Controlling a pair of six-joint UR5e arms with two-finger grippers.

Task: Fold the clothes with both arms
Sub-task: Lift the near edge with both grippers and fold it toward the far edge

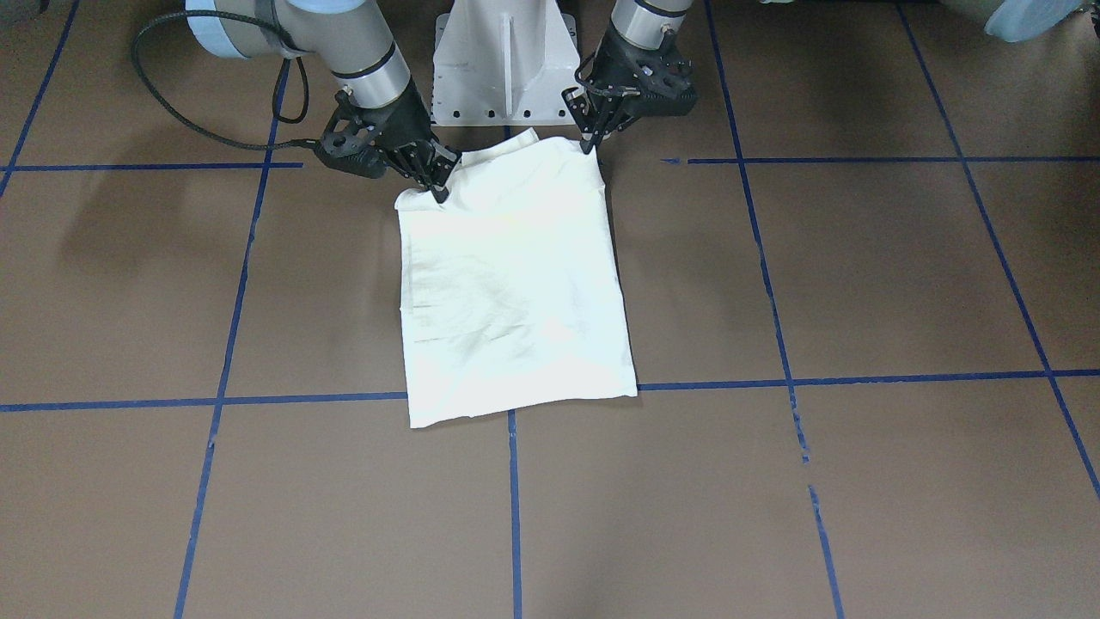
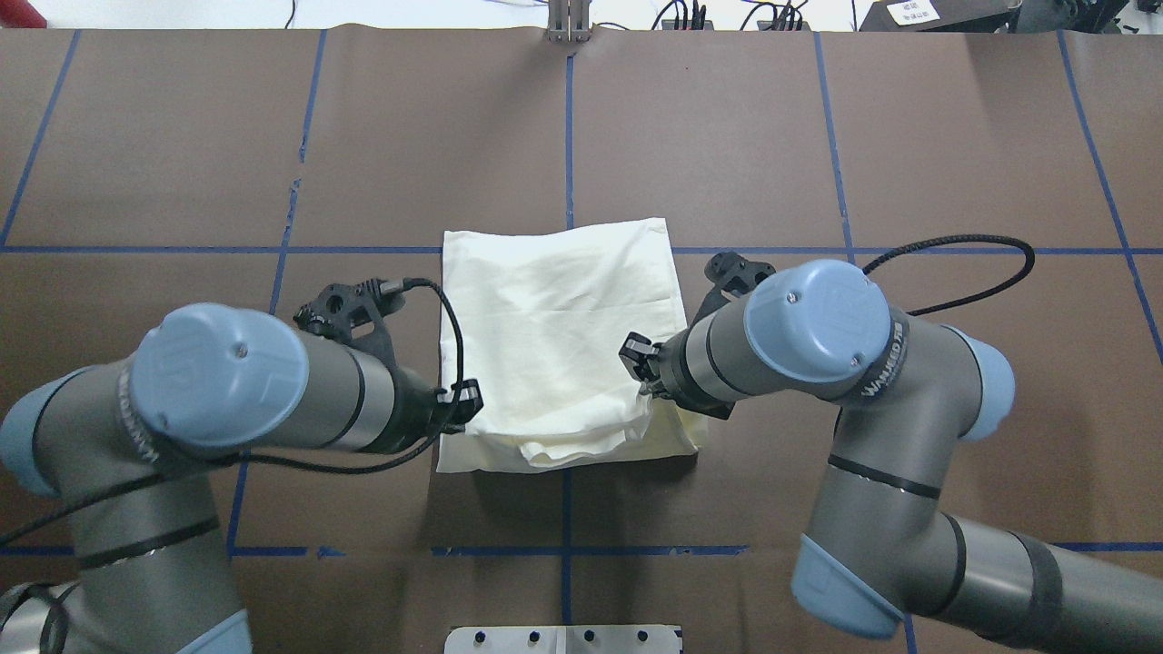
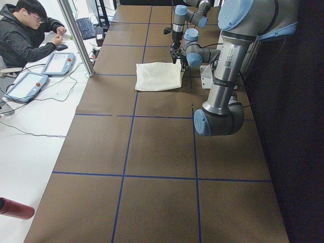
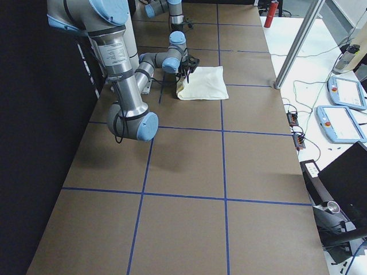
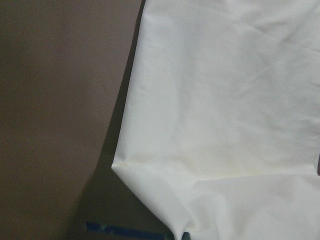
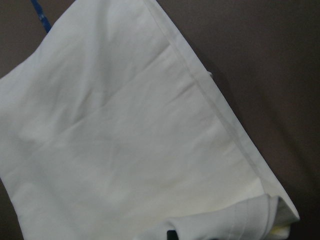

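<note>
- Cream cloth fills both wrist views: the T-shirt [image 5: 225, 100], plain side up with no print showing, folded into a rough rectangle of several layers.
- It is just in front of the white pedestal base [image 1: 503, 69], roughly centred on it, its closest edge held up off the table by both grippers, a clear gap away from the base.
- Left gripper [image 1: 591, 144] sits at 1 of the 2 corners nearest the pedestal base, fingers drawn together on the cloth as far as I can read it.
- Right gripper [image 1: 440, 187] looks pinched on the other corner, where the fabric bunches.
- Handling, as I judge it: light, soft and limp, nothing fragile. It will sag between 2 holds, and the stacked layers may slip apart unless each pinch takes the full thickness.
- Best holds are those 2 corners, lifted evenly.
- Table [image 1: 859, 284] wears a matte brown covering with blue tape lines [image 1: 514, 499]; I expect enough drag to hold the far hem.
- Out from the pedestal base, the covering runs on well beyond the shirt.
- A person [image 3: 28, 35] sits at a white bench well away from the pedestal base, across the table, beside 2 tablet-like pendants [image 3: 58, 63].
</note>
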